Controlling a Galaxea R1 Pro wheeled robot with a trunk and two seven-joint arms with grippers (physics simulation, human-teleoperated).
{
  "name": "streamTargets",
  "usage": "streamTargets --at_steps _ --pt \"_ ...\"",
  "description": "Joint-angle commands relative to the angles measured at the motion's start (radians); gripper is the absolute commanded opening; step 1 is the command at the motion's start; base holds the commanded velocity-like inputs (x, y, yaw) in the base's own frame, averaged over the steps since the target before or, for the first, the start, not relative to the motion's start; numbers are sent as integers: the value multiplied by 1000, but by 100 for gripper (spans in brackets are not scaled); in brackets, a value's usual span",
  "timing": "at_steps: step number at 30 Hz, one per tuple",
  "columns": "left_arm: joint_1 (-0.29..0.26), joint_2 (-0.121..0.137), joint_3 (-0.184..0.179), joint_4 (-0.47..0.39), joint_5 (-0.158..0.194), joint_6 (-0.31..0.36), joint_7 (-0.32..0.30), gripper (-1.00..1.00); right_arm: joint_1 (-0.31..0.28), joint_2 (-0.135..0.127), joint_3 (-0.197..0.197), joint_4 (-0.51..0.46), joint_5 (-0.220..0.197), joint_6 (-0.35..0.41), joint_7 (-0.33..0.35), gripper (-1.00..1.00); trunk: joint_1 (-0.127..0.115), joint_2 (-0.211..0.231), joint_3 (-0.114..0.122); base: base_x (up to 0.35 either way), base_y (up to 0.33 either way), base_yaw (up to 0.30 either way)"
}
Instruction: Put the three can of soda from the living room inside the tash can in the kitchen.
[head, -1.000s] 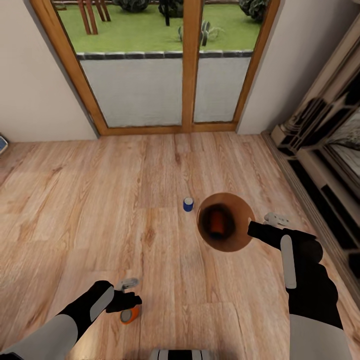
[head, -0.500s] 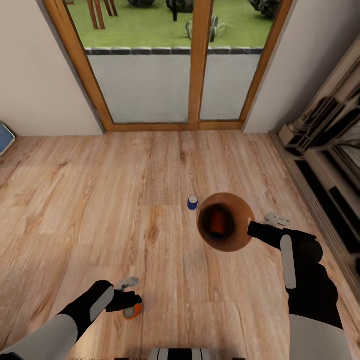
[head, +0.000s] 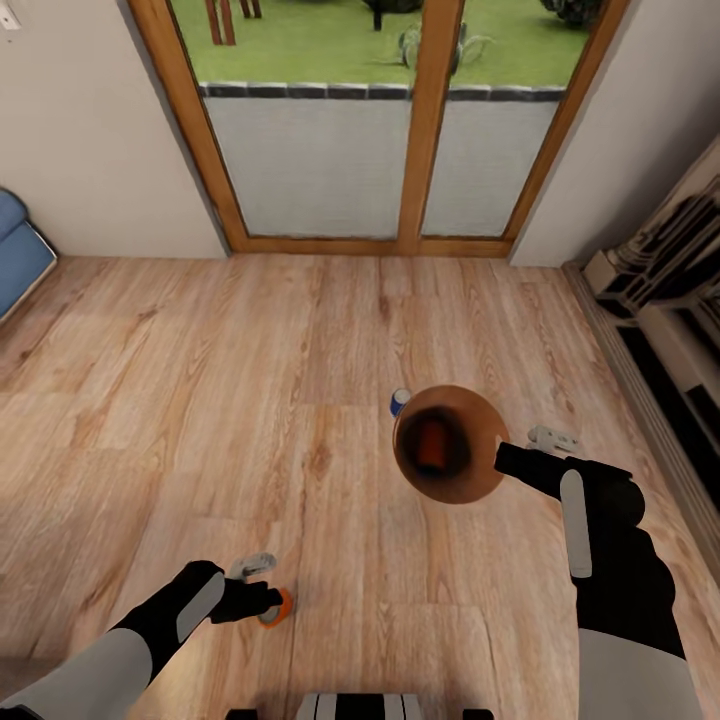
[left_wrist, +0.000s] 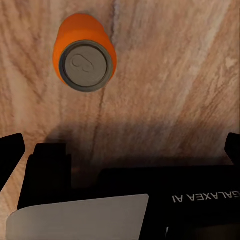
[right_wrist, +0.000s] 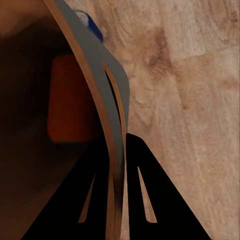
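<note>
My right gripper is shut on the rim of the copper-brown tash can, held tilted above the floor. One orange can of soda lies inside it, also seen as an orange can past the rim. A dark blue can stands on the floor, half hidden behind the bin's far rim. Another orange can stands upright on the planks just beyond my left gripper. That gripper is open, and the can sits ahead of its fingers, not between them.
Wood-framed glass doors close the far wall. A blue sofa corner shows at the left edge. The ornate fireplace surround runs along the right. My base is at the bottom edge.
The whole view has slid right, so the camera has moved. The floor's orange can now lies off my left fingertips rather than under them. The blue can now sits partly behind the bin's rim.
</note>
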Motion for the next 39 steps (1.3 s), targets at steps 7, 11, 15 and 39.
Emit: streamTargets --at_steps 7,11,15,39 --pt "-2 0 1 0 0 10 -4 100 0 1 0 0 -30 1 5 -100 0 0 -2 0 0 35" --pt "-6 0 1 -6 0 6 -2 100 0 0 0 0 -30 1 5 -100 0 0 -2 0 0 4" --pt "-9 0 1 -50 -1 3 2 100 0 0 0 0 -30 1 5 -100 0 0 -2 0 0 1" --pt "-48 95 122 -106 4 8 58 100 0 1 7 0 -29 1 5 -100 0 0 -2 0 0 0"
